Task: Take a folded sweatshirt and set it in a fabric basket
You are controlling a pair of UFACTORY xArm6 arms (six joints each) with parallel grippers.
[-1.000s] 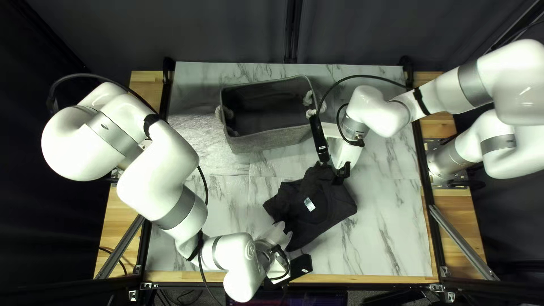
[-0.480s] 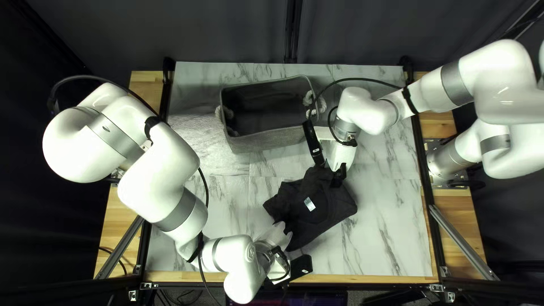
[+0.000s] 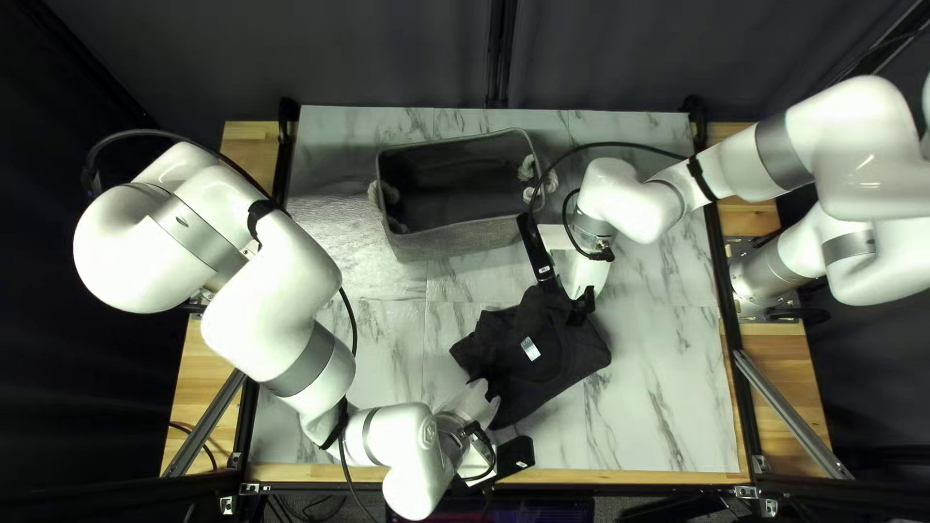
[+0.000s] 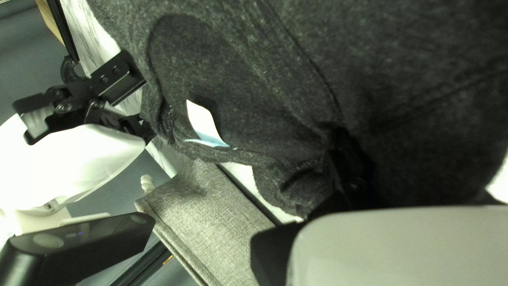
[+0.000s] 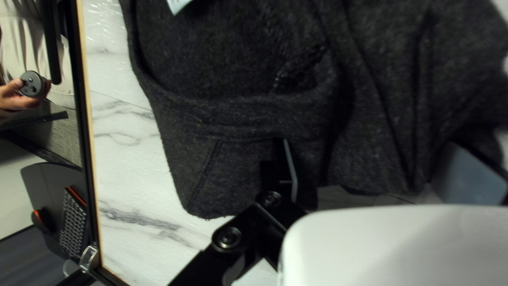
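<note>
White rounded arms (image 3: 262, 300) with silver-grey bands (image 3: 310, 358), black straps (image 3: 259, 213) and looping black cables (image 3: 145, 130)

Charcoal sweatshirt (image 3: 562, 366), grey basket (image 3: 465, 240), marbled tabletop (image 3: 664, 387)

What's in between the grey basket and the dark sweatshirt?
The top left view shows marbled tabletop there and, toward the right, the right gripper reaching over to the sweatshirt.

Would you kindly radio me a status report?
Left gripper and right gripper at sweatshirt, grip unclear. Sweatshirt on table, outside basket. Right arm beside basket; might crowd the path.
</note>
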